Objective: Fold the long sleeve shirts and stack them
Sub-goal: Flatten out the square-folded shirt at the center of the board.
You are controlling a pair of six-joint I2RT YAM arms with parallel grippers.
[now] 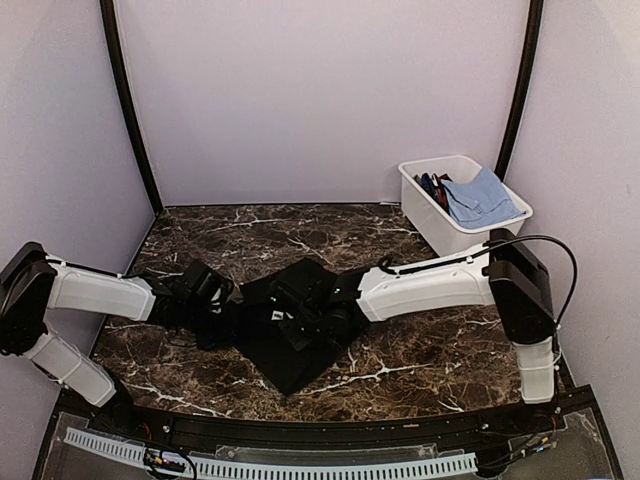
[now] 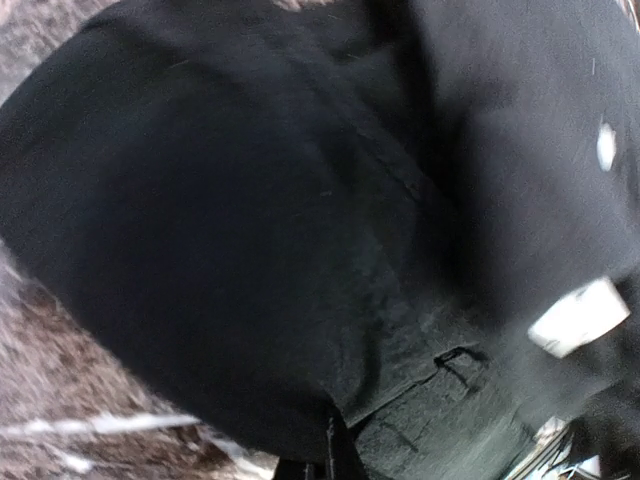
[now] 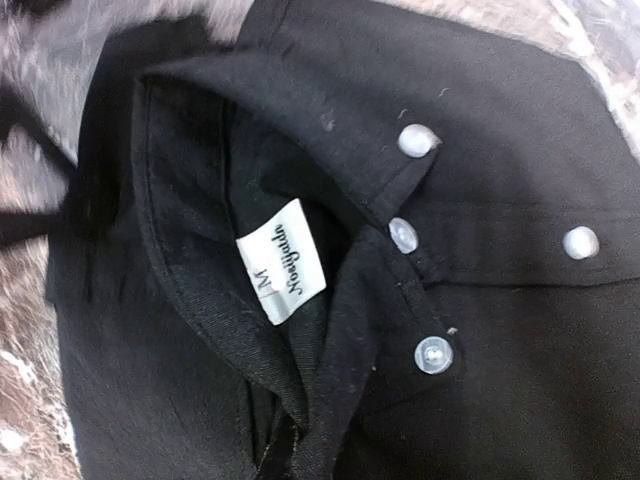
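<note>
One of the long sleeve shirts, a plain black one (image 1: 290, 350), lies crumpled in the middle of the marble table (image 1: 420, 360). My left gripper (image 1: 218, 296) presses into its left edge. In the left wrist view black cloth (image 2: 250, 200) fills the frame and gathers at the shut jaws (image 2: 325, 465) at the bottom edge. My right gripper (image 1: 292, 310) sits on the shirt's middle. Its wrist view shows the open collar with a white label (image 3: 282, 260) and white buttons (image 3: 434, 354). The collar cloth bunches toward the bottom centre, and the fingers themselves are hidden.
A white bin (image 1: 432, 218) stands at the back right of the table, holding a blue cloth (image 1: 482, 198) and other garments. Pale walls close in the table on three sides. A black rail runs along the near edge.
</note>
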